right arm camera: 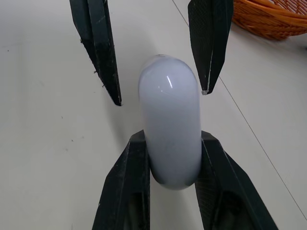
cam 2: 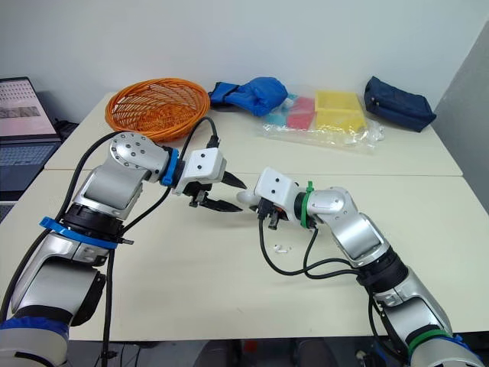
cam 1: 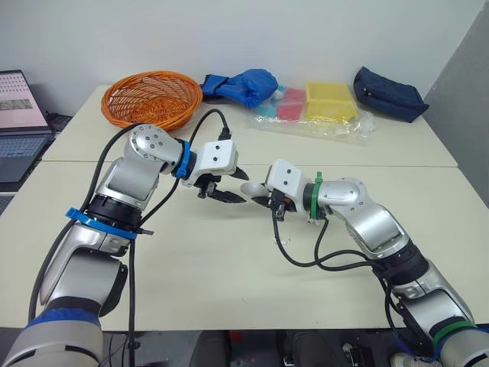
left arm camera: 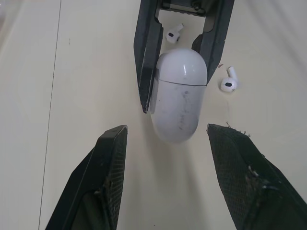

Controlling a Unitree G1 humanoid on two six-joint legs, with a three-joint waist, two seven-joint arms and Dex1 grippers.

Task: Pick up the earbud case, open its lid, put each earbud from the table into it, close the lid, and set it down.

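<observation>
Above centre of table (cam 1: 229, 283): my right gripper (right arm camera: 171, 138) is clamping earbud case (left arm camera: 178, 98) by one end, both fingers pressing its sides and holding it off tabletop, lid shut. My left gripper (left arm camera: 168, 132) is facing it, jaws standing wide apart, one finger to each side of case's free end, gripping nothing, not touching case. First earbud (left arm camera: 175, 32) and second earbud (left arm camera: 229, 82) are lying loose on table near my right gripper, apart from each other. Orange basket (cam 1: 151, 98) is sitting at far side, well apart.
</observation>
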